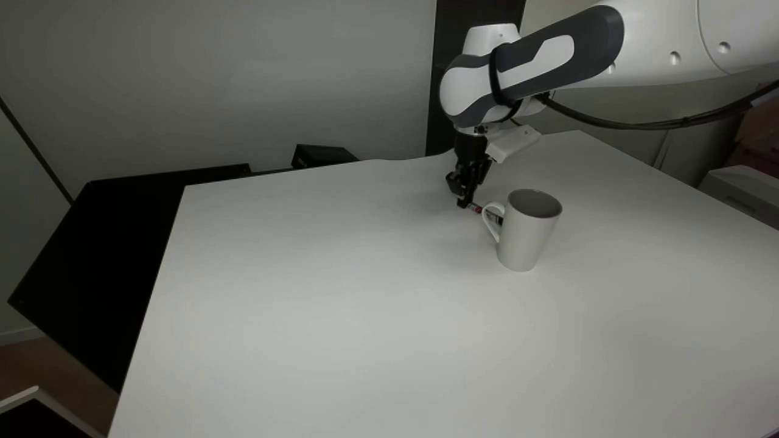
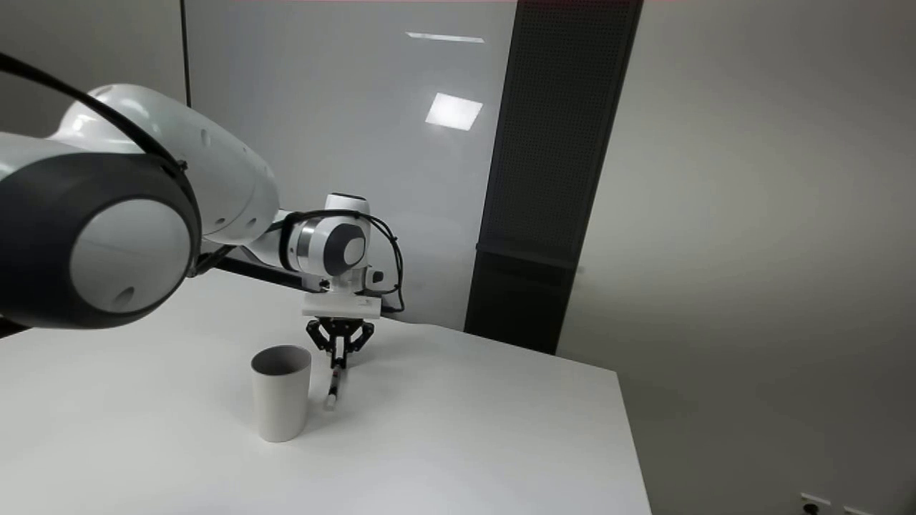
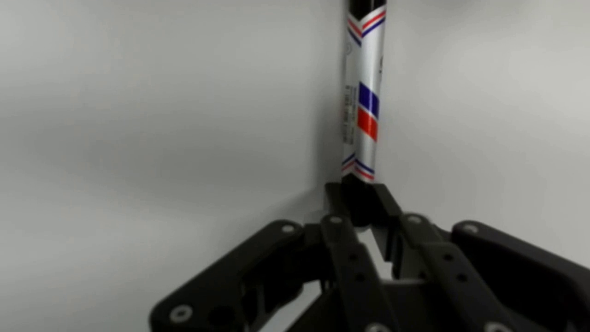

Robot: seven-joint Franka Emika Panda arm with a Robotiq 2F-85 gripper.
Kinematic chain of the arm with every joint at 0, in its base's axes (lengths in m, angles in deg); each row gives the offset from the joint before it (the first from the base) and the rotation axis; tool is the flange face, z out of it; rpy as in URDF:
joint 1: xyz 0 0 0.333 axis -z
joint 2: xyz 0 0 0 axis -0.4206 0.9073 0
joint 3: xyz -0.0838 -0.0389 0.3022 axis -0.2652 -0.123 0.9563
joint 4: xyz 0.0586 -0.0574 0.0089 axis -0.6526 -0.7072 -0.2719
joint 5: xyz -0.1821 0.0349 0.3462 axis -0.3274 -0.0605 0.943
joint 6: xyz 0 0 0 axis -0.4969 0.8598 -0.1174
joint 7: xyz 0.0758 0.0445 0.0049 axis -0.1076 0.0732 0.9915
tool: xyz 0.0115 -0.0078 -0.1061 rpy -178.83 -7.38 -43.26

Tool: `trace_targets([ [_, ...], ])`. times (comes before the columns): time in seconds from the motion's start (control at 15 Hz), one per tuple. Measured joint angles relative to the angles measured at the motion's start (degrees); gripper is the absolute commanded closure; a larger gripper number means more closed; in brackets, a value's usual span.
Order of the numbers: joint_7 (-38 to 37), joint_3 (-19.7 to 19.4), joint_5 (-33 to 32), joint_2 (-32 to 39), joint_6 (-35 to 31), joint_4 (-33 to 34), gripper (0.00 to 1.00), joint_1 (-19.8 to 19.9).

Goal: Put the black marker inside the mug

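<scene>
The white mug (image 1: 524, 240) stands upright on the white table, and in another exterior view it shows (image 2: 281, 400) too. Its handle (image 1: 492, 222) faces the gripper side. The black marker (image 3: 364, 92) has a white middle with red and blue stripes. It also shows in both exterior views (image 1: 476, 208) (image 2: 334, 386), partly behind the mug handle. My gripper (image 3: 362, 198) is shut on the marker's black end, with the marker sticking out from the fingertips. The gripper (image 1: 465, 202) is low over the table beside the mug (image 2: 339, 361). I cannot tell whether the marker touches the table.
The white table (image 1: 304, 304) carries the mug, with its far edge behind the gripper. A black box (image 1: 322, 156) sits beyond that edge. A dark panel (image 2: 554, 179) and walls stand behind. A cable (image 1: 657, 126) hangs along the arm.
</scene>
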Motion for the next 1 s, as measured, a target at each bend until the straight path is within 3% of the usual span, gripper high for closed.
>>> trace_targets([
  [1.0, -26.8, -7.4, -0.1, -2.4, 0.5, 5.1, 0.93, 0.8],
])
